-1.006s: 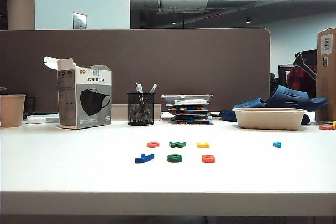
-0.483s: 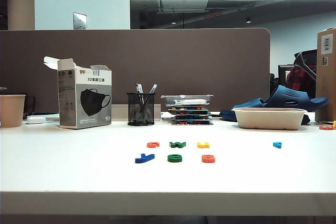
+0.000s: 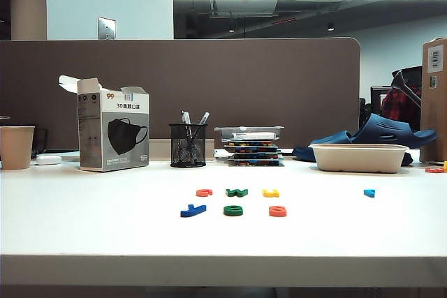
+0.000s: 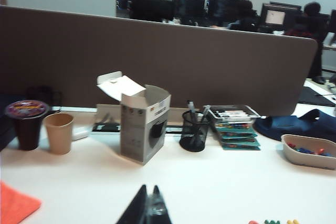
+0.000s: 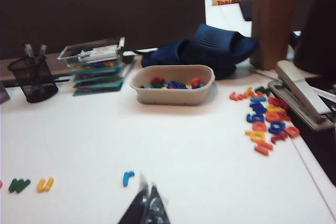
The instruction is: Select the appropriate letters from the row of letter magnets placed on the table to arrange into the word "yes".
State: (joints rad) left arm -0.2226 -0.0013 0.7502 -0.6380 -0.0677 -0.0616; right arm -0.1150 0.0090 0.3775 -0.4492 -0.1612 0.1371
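Observation:
On the table [image 3: 91, 221] a front row holds a dark blue letter [image 3: 193, 210], a rounded dark green letter [image 3: 233, 210] and a red-orange letter [image 3: 278, 211]. Behind them lie a red-orange letter [image 3: 204, 192], the green W [image 3: 237, 192], a yellow letter [image 3: 270, 192] and, apart to the right, a light blue letter [image 3: 369, 192]. Neither arm shows in the exterior view. My left gripper [image 4: 149, 188] is shut and empty above bare table. My right gripper [image 5: 147, 184] is shut and empty, high above the table and well away from the light blue letter [image 5: 127, 177]; the green W [image 5: 19, 184] and yellow letter [image 5: 45, 183] lie farther off.
Along the back stand a paper cup [image 3: 15, 146], a mask box [image 3: 112, 134], a mesh pen cup [image 3: 187, 145], stacked cases [image 3: 251, 146] and a beige tray [image 3: 358, 157] with letters. Several loose letters [image 5: 265, 121] and a stapler [image 5: 299, 93] lie at the far right.

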